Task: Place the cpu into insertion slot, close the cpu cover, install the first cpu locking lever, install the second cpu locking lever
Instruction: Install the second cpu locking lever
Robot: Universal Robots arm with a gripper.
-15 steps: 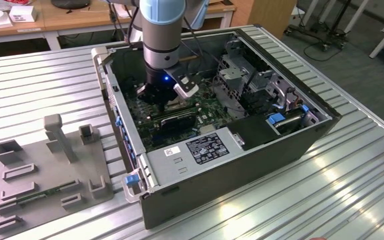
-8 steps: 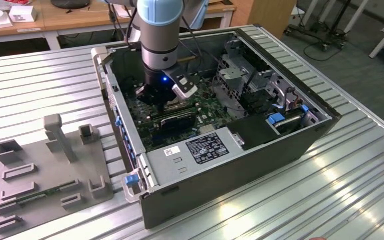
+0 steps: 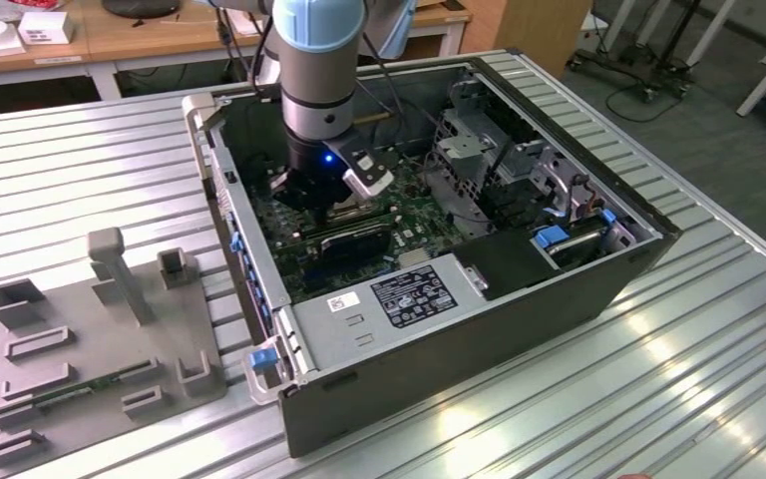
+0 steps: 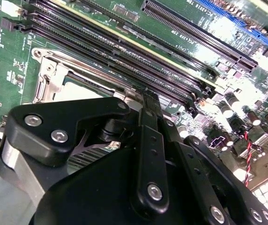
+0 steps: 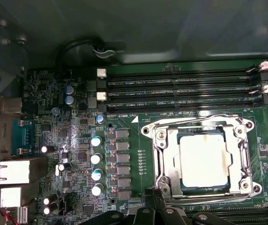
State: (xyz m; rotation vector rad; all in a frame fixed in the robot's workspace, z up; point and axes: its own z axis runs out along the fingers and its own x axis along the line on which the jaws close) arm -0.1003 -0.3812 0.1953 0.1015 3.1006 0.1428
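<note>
Arm reached down into the open computer case (image 3: 490, 299) on the slatted table (image 3: 702, 379); gripper (image 3: 319, 205) hung low over the green motherboard (image 3: 417, 215), close above the socket area. In the exterior view the arm's own body masked the socket.

First wrist view gave what the exterior view could not: the cpu (image 5: 205, 158) lay flat in the insertion slot (image 5: 164, 180), silvery top facing up, sitting square within the rim. The cpu cover (image 5: 200, 125) lay down around it as a metal frame, chip showing through the cut-out. Judged the chip seated and cover closed; whether either locking lever was latched, could not tell.

Second wrist view looked past the black finger linkages to the socket frame and the memory slots (image 4: 124, 44) beyond it.

Fingers were shut, with nothing held; the tips sat just beside the socket's near edge, likely posed there to work a lever
</note>
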